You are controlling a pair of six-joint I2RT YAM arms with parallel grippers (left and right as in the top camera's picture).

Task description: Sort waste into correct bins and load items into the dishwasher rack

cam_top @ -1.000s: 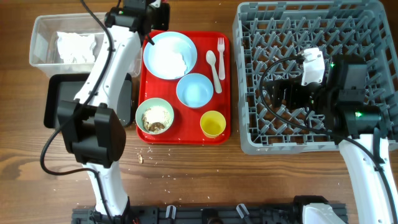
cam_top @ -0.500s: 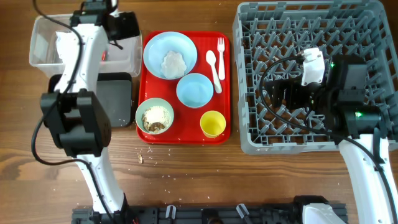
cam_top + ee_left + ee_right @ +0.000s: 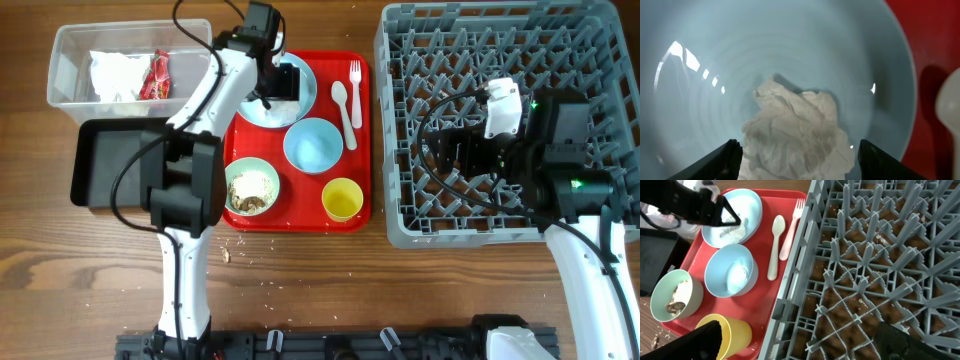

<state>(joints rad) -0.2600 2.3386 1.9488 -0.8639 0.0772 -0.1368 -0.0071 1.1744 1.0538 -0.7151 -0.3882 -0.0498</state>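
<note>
My left gripper (image 3: 283, 82) hangs open low over the light blue plate (image 3: 250, 102) on the red tray. Its fingers (image 3: 727, 160) stand on either side of a crumpled white napkin (image 3: 797, 132) without gripping it. A red snack wrapper (image 3: 157, 75) lies in the clear tub (image 3: 70, 45) beside another white napkin (image 3: 118, 72). The pale green bowl (image 3: 249, 187) holds rice and brown scraps. My right gripper (image 3: 802, 345) is open and empty above the left edge of the grey dishwasher rack (image 3: 500, 40), near the yellow cup (image 3: 727, 330).
The red tray (image 3: 300, 218) also carries a light blue bowl (image 3: 312, 145), a white spoon (image 3: 340, 100) and a fork (image 3: 355, 85). A black tray (image 3: 105, 165) sits below the tub. Crumbs (image 3: 228, 253) dot the table in front of the red tray.
My left gripper swung from the plate to the clear tub, opened and let the red wrapper fall in, then came back over the plate's napkin. The right arm stayed still.
</note>
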